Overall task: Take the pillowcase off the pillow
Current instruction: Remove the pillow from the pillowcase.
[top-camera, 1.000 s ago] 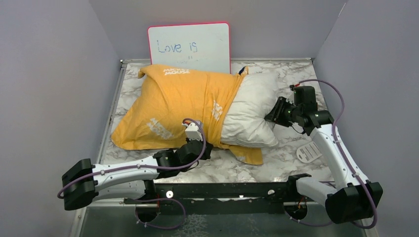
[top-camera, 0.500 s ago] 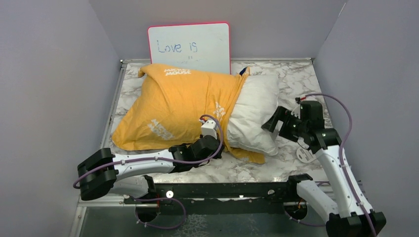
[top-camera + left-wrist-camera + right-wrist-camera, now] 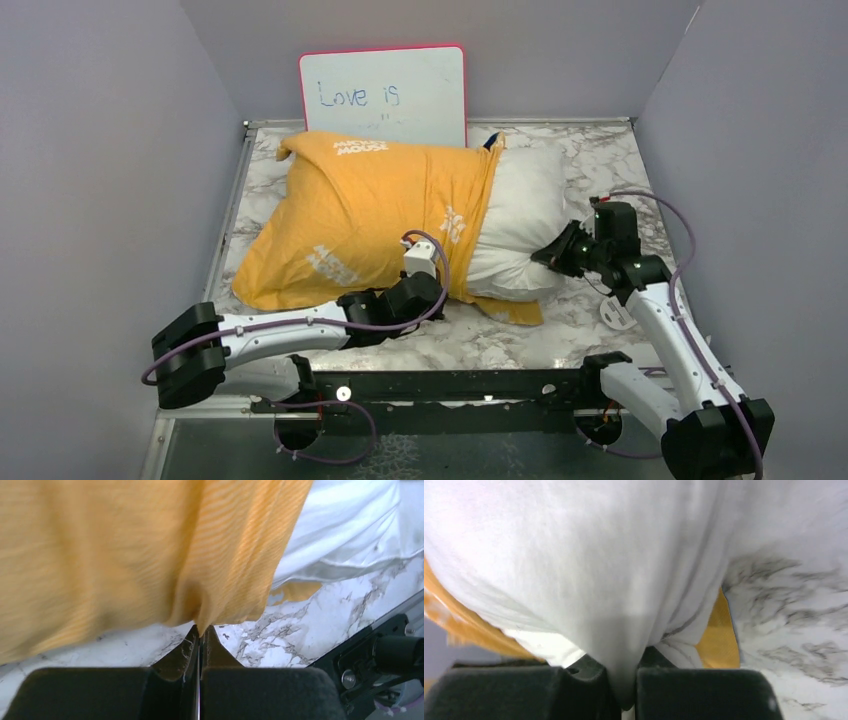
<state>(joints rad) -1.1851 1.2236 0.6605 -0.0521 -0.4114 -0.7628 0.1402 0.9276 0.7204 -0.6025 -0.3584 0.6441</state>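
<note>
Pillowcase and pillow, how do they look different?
The pillowcase is orange with white lettering; the pillow is plain white. The pillowcase lies left, the pillow sticks out right. The left gripper pinches the pillowcase, the right gripper the pillow. Both rest on the marble table.

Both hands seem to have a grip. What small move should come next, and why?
Probably draw the left hand leftward while the right hand holds. The left pinches the pillowcase, the right pinches the pillow, which is only partly uncovered.

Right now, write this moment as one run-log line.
left hand: shut on pillowcase | right hand: shut on pillow | pillowcase: partly off
</note>
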